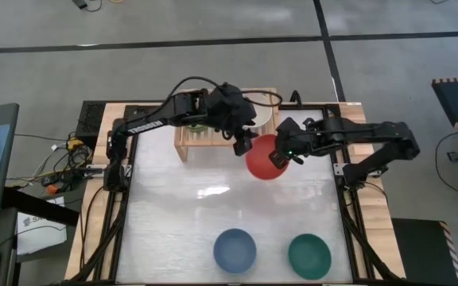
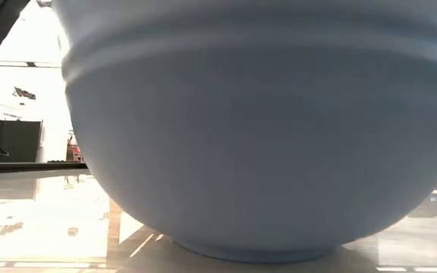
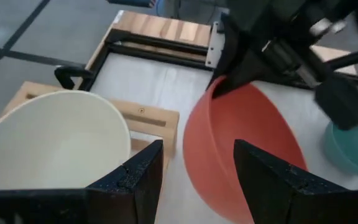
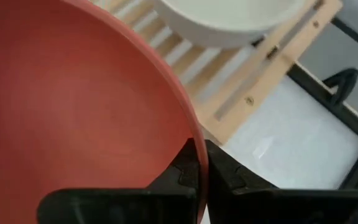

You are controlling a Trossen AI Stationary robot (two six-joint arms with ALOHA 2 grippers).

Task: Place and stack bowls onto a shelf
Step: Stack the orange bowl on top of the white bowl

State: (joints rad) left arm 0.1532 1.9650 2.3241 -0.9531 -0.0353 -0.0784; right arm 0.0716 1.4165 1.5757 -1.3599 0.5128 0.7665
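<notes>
My right claw (image 4: 201,163) pinches the rim of the red bowl (image 1: 265,157), held tilted just beside the shelf (image 1: 188,144), where the white bowl (image 3: 55,140) sits. My left claw (image 3: 197,171) hangs released beside it; blue bowl (image 1: 234,249) and green bowl (image 1: 308,254) wait on the desk (image 1: 173,214).

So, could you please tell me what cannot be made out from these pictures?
- Low view: the slate blue bowl fills the frame, hiding shelf and arms.
- High view: the left claw and arm cover most of the shelf.
- Right wrist view: the red bowl is cut off by the edges.
</notes>
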